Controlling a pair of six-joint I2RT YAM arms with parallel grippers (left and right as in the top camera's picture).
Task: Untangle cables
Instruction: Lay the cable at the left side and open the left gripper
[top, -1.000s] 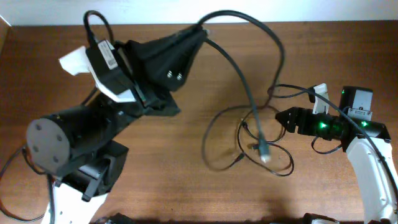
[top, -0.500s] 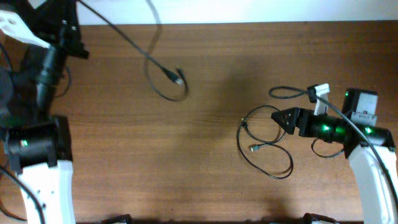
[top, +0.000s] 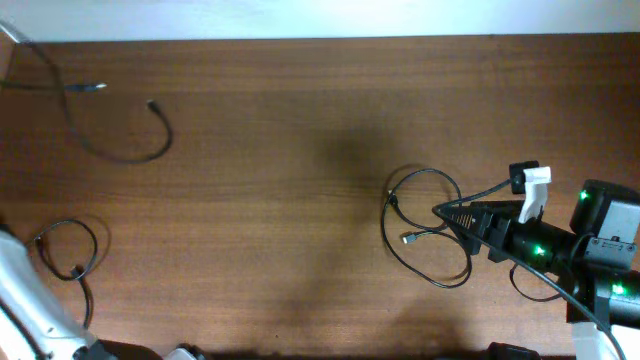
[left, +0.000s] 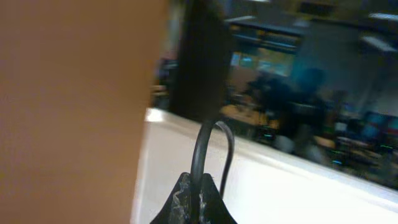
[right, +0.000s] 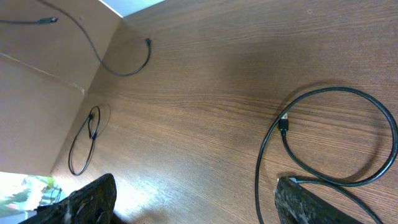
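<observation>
A thin black cable (top: 430, 232) lies in loose loops right of the table's middle and also shows in the right wrist view (right: 339, 134). My right gripper (top: 452, 214) hovers over those loops, open and empty (right: 199, 208), with one finger beside a cable end. A thicker black cable (top: 135, 152) hangs from my left gripper at the far left and runs off the top-left corner. My left gripper (left: 198, 194) is shut on that black cable (left: 204, 149) and raised, facing away from the table. It is out of the overhead view.
A small coiled black cable (top: 68, 250) lies near the left edge, beside my white left arm (top: 30, 305). It also shows in the right wrist view (right: 87, 140). A cardboard wall (right: 43, 93) borders the table's far left side.
The left arm swung off to the left, pulling the thicker cable out of the tangle to the far left. The right arm drew back toward the front edge. The thin loops stayed put.
</observation>
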